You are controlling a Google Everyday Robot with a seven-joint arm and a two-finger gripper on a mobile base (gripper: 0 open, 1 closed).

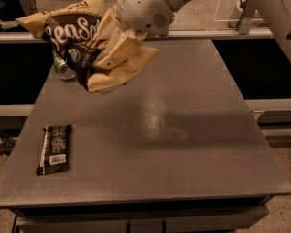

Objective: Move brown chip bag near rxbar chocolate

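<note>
1. Brown chip bag (72, 38): held off the table (194, 149) over its far-left corner, crumpled, partly hiding the green can (63, 69).
2. Likely light, soft and slick, with fragile contents. Best held by a pinched fold.
3. Gripper (117, 35): opening at the bag's right side, buried in folds.
4. Rxbar chocolate (54, 148): lying flat near-left, well apart from the bag.
</note>
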